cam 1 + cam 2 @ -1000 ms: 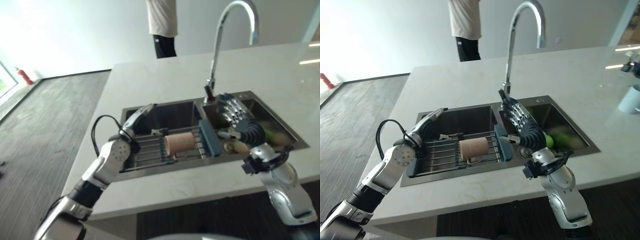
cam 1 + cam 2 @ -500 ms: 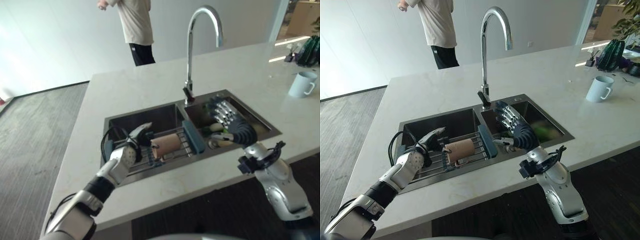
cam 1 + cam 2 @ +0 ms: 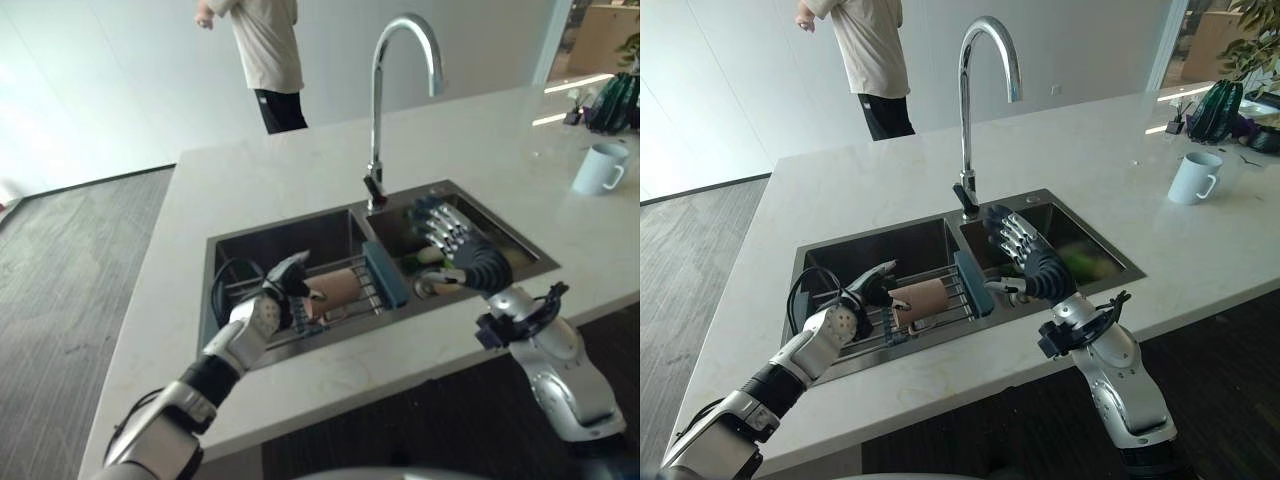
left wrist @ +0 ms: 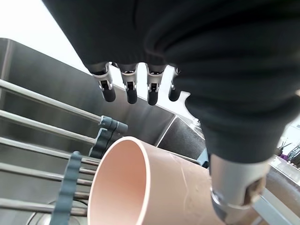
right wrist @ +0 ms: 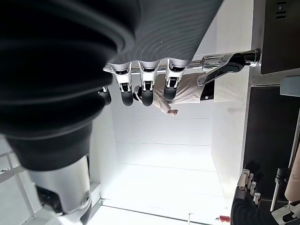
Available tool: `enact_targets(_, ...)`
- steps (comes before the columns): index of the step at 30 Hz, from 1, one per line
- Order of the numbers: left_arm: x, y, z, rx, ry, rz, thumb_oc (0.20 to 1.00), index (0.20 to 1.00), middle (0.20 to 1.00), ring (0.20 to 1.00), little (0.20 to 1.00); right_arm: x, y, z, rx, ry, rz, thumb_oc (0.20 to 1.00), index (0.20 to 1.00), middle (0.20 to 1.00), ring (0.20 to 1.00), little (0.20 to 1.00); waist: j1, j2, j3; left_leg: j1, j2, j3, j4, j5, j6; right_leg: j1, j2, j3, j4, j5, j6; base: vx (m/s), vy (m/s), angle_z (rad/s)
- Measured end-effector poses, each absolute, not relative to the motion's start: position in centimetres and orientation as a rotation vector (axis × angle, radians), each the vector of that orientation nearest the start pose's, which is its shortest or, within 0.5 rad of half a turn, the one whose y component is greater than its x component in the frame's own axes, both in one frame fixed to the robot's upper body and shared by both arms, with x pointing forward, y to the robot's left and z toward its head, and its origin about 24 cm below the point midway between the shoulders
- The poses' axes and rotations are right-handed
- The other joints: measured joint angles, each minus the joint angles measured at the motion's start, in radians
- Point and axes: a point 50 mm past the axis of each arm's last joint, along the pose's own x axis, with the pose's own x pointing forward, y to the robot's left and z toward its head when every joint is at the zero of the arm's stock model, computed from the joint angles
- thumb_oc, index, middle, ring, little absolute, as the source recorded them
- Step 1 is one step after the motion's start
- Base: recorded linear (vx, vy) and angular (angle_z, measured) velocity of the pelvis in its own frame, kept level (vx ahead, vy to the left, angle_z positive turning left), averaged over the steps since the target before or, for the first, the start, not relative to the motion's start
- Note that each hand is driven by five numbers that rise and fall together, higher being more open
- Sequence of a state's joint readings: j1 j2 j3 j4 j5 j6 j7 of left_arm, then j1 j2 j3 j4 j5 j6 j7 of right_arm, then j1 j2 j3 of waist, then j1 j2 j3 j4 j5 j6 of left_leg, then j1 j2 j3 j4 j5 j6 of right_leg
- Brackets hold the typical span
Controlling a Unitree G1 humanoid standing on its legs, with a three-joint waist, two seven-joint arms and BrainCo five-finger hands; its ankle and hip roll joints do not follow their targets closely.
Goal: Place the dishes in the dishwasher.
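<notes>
The task looks barely begun: no dishwasher is in sight, and the one dish clearly on show, a pinkish cup (image 3: 921, 300), lies on its side on the wire rack (image 3: 940, 300) set across the left basin of the sink (image 3: 820, 262), its open mouth turned toward the robot's left. The left hand (image 3: 268, 305) is at the cup's near-left end, fingers straight and spread over the rim, the thumb alongside the cup's wall; from its wrist view nothing is curled round the cup, so I judge the grip is not yet made. The right hand (image 3: 1025, 262) hovers over the right basin with fingers straight and fanned wide, holding nothing. Below it something green (image 3: 1085, 265) lies at the bottom of that basin, but I cannot tell what it is or whether it counts as a dish. The tap (image 3: 975, 95) rises behind the divider between the basins. On the desk (image 3: 1090, 160), far right and well apart from the sink, stands a pale mug (image 3: 1193, 178). A person (image 3: 875, 60) stands beyond the desk's far edge. What is left, as far as I can judge: taking hold of the cup, lifting it off the rack, carrying it to the dishwasher, then the remaining dishes.
</notes>
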State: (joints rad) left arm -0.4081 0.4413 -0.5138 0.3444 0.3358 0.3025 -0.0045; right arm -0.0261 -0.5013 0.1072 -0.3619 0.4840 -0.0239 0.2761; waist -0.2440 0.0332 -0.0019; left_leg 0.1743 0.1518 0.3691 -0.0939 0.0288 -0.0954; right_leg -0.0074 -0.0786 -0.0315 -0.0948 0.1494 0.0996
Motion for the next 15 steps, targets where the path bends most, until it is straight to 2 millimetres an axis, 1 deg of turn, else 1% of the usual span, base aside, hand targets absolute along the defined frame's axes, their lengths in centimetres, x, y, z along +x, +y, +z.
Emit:
enact_targets(2,31.1,15.5,2.5,1.009,0.257,-0.303,1.0,1.0,1.0,1.0,1.0,23.8,-16.4,13.6,-0.041,-0.308,0.546,1.0,1.0,1.0,1.0,1.0,0.0,-0.002,-0.002,0.0,0.0,0.001,0.0,0.0,0.0,0.0,0.0,0.0,0.0,0.0,0.0,0.0,0.0,0.0)
enact_targets(4,30.8,15.0,2.1,1.047,0.256,-0.333,1.0,1.0,1.0,1.0,1.0,23.9,-16.4,13.5,-0.041,-0.3,0.546,1.0,1.0,1.0,1.0,1.0,0.0,-0.003,-0.003,0.0,0.0,0.001,0.0,0.0,0.0,-0.001,0.0,0.0,0.0,0.0,0.0,0.0,0.0,0.0)
enact_targets(9,30.8,14.9,2.0,1.057,0.258,-0.343,1.0,1.0,1.0,1.0,1.0,23.9,-16.4,13.5,-0.041,-0.3,0.546,1.0,1.0,1.0,1.0,1.0,-0.003,-0.003,-0.003,-0.001,0.0,0.001,0.0,0.0,0.0,-0.001,0.0,0.001,0.0,0.0,0.0,0.0,0.0,0.0)
enact_targets(13,30.7,14.9,2.0,1.1,0.255,-0.356,1.0,1.0,1.0,1.0,1.0,23.9,-16.4,13.5,-0.041,-0.3,0.546,1.0,1.0,1.0,1.0,1.0,-0.004,-0.003,-0.003,0.0,0.0,0.001,0.0,-0.001,0.0,-0.001,0.0,0.001,0.0,0.0,0.0,0.0,0.0,0.0)
enact_targets(15,30.5,14.5,1.5,1.153,0.246,-0.388,1.0,1.0,1.0,1.0,1.0,23.9,-16.4,13.5,-0.04,-0.3,0.546,1.0,1.0,1.0,1.0,1.0,-0.005,-0.003,-0.003,0.0,0.0,0.002,0.0,-0.001,0.0,-0.001,0.0,0.002,0.0,0.0,0.0,0.0,0.0,0.0)
